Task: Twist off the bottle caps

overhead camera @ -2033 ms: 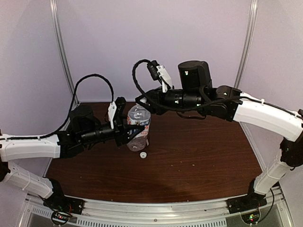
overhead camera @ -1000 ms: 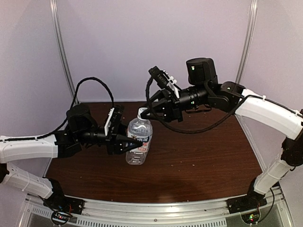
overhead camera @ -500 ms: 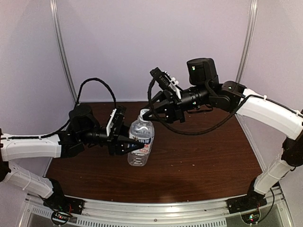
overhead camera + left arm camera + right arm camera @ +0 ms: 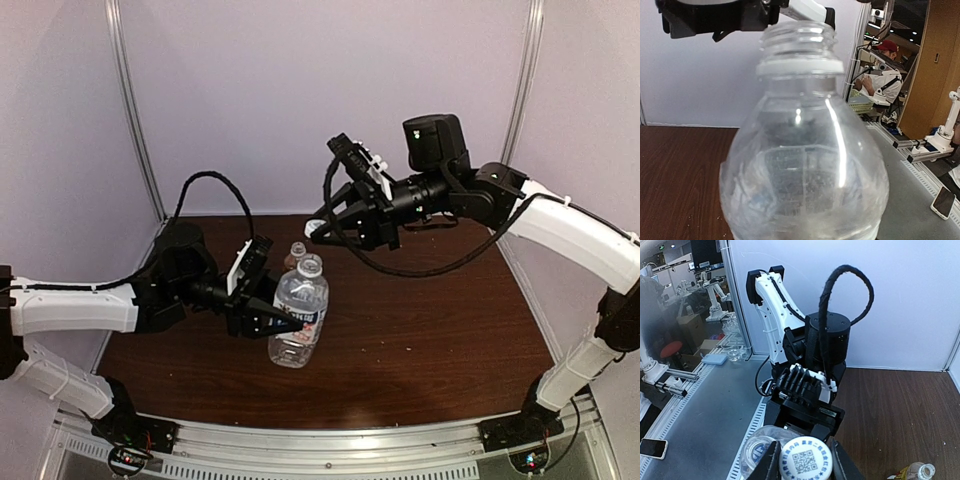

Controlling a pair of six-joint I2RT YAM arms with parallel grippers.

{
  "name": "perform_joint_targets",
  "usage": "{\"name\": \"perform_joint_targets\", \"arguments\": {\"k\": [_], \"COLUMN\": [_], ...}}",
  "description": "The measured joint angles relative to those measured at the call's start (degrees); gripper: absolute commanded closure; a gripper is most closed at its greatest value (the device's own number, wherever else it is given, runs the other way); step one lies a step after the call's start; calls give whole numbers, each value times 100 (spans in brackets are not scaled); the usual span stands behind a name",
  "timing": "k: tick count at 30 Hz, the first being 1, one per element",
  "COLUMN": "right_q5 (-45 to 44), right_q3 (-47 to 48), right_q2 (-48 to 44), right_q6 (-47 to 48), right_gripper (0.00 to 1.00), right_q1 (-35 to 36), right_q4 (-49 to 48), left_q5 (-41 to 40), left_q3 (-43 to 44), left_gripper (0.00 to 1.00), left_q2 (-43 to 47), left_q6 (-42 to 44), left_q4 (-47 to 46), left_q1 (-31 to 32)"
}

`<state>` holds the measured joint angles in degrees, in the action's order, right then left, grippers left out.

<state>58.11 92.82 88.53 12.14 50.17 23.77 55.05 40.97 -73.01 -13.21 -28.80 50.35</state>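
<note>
My left gripper (image 4: 285, 322) is shut on the clear bottle (image 4: 297, 318) and holds it upright over the table. The bottle's threaded neck (image 4: 797, 37) is open; the bottle fills the left wrist view and hides my left fingers. My right gripper (image 4: 318, 229) is shut on a white cap (image 4: 806, 460) with a QR code on top. It holds the cap above and behind the clear bottle's mouth (image 4: 757, 452), apart from it. The amber bottle (image 4: 295, 254) stands just behind the clear one; its neck (image 4: 924, 470) looks open. The second cap is out of view.
The brown table (image 4: 430, 320) has a metal rail along its near edge (image 4: 330, 445) and white walls at the back and sides. The right arm (image 4: 715, 17) hangs over the clear bottle's neck.
My right gripper has lifted the cap off the clear bottle's neck and drawn up and to the right. My left gripper has shifted the bottle toward the table's near edge, and the amber bottle now shows behind it.
</note>
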Motion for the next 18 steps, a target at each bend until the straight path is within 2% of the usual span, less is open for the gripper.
{"name": "perform_joint_targets", "arguments": {"k": [4,8,18], "right_q5": [-424,-1075,-3268], "right_q3": [-46,-219,-1694], "right_q2": [-109,-369,-964], "right_q6": [-236,-597,-1471], "right_gripper": [72,71,71], "right_q1": [-111,-293,-505], "right_q4": [-142,-354,-1209], "left_q5": [-55,-450,-2730], "left_q3": [-2,-13,-201], "left_gripper": [69,67,66], "left_q2": [42,313,1637], "left_q6": [4,131,479], "left_q4": [11,205,1117], "left_q1": [-17,-57,-92]}}
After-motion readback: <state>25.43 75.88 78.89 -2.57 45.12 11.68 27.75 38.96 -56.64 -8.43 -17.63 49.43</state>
